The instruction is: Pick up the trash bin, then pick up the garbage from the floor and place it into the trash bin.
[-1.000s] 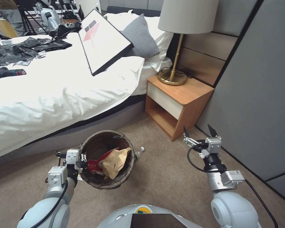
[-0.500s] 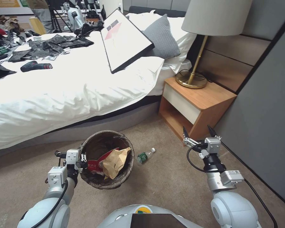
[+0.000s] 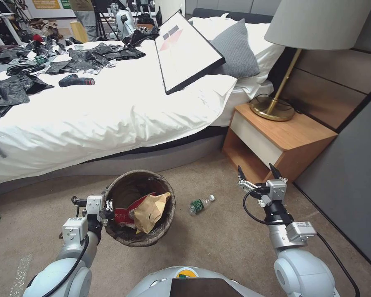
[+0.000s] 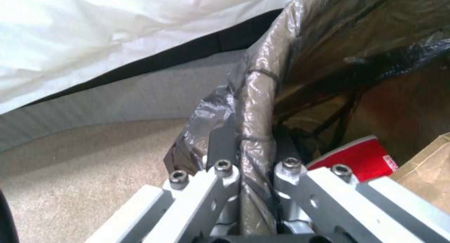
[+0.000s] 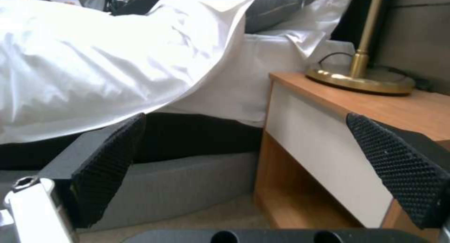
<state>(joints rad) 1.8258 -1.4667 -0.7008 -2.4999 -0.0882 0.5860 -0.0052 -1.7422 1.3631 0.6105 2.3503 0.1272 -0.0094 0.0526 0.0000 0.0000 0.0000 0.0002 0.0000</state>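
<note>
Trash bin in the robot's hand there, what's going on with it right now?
The left gripper is clamped on the rim of the trash bin, holding it beside the bed. Inside the bin lie a tan paper bag and a red wrapper. A small bottle lies on the carpet between the bin and the right gripper, which hangs open and empty near the nightstand.

camera swung left, bottle (image 3: 201,204) now unhidden
</note>
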